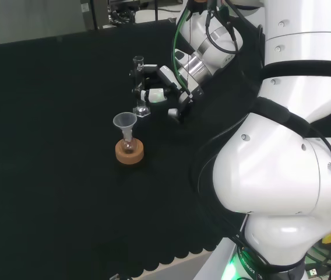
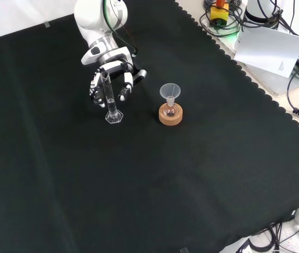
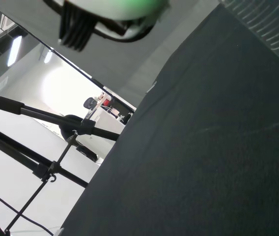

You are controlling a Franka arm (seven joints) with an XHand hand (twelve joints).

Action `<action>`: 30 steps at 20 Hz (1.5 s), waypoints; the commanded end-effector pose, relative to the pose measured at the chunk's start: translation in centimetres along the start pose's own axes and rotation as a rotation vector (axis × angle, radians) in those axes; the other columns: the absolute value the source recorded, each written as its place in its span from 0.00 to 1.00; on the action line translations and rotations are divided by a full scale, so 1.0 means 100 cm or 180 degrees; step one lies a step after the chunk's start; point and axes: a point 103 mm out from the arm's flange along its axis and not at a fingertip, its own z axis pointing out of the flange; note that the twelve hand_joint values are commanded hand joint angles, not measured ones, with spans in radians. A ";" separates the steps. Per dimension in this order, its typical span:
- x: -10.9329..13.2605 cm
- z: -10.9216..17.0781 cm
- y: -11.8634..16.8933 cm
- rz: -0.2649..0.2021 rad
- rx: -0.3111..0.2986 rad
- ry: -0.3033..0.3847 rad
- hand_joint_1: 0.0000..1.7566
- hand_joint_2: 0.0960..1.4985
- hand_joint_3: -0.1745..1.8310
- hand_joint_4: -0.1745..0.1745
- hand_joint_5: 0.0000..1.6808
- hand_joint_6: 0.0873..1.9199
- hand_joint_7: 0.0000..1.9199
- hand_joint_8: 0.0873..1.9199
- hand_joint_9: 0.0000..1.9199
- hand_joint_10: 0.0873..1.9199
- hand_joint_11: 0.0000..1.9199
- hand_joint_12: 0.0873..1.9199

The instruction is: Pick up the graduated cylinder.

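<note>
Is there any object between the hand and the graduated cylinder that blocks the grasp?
Nothing visible blocks it. The hand is right behind the upright graduated cylinder in the front view, fingers reaching around it. The funnel flask on its cork ring stands apart to the right.

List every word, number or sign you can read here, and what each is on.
None can be read.
Clear glass graduated cylinder by the hand: scale marks too faint.
White paper sheet at the bench edge: small print, too small to read.
</note>
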 end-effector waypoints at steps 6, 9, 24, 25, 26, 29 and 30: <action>0.000 0.001 0.001 0.0001 -0.0043 -0.0010 0.60 0.41 0.40 0.60 0.44 0.25 0.46 0.20 0.61 0.06 0.45 0.52; 0.000 0.003 0.001 0.0013 -0.0050 -0.0045 0.61 0.43 0.40 0.62 0.47 0.26 0.49 0.20 0.63 0.05 0.48 0.50; 0.004 -0.013 -0.001 0.0094 0.0070 -0.0436 0.61 0.76 0.10 0.40 0.52 0.58 0.57 0.21 0.68 0.03 0.58 0.44; 0.006 -0.014 0.000 0.0106 0.0107 -0.0506 0.62 0.75 0.09 0.39 0.54 0.56 0.58 0.20 0.69 0.03 0.59 0.44; 0.007 -0.016 0.000 0.0112 0.0152 -0.0583 0.62 0.75 0.09 0.37 0.55 0.55 0.59 0.19 0.69 0.02 0.60 0.43; 0.011 -0.020 0.002 0.0128 0.0280 -0.0764 0.63 0.74 0.09 0.32 0.57 0.52 0.61 0.17 0.71 0.01 0.62 0.41; 0.012 -0.021 0.003 0.0134 0.0316 -0.0804 0.63 0.74 0.09 0.31 0.57 0.52 0.62 0.17 0.71 0.01 0.62 0.41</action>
